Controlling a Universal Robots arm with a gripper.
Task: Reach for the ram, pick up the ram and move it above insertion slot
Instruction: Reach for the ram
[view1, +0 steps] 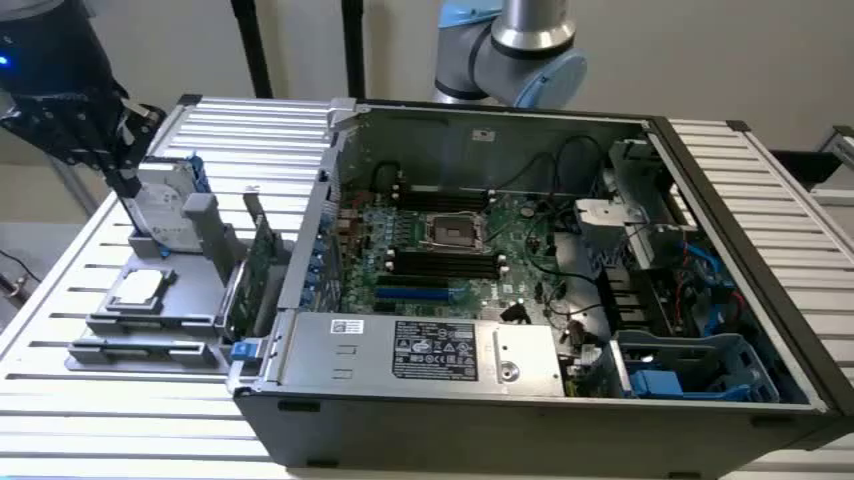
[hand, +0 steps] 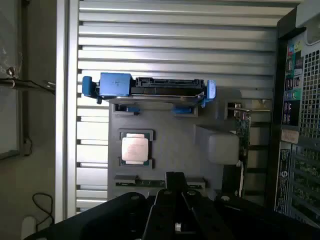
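The ram (hand: 134, 182) is a thin strip standing on edge in a slot of the grey holder tray (hand: 175, 135); in the exterior view the ram (view1: 140, 349) lies at the tray's near end. My gripper (view1: 123, 184) hangs over the tray's near end, above the ram and apart from it, fingers pointing down and shut with nothing between them. From the wrist, the gripper (hand: 175, 186) has its dark fingers pressed together. Black insertion slots (view1: 447, 264) run beside the processor socket (view1: 451, 232) on the motherboard inside the open computer case (view1: 534, 400).
On the tray also stand a hard drive in a blue carrier (hand: 150, 87), a loose processor (hand: 135, 149) and a green expansion card with a metal bracket (view1: 254, 285). The case wall (view1: 327, 200) rises between the tray and the motherboard. Cables and a blue drive cage (view1: 694, 370) crowd the case's right.
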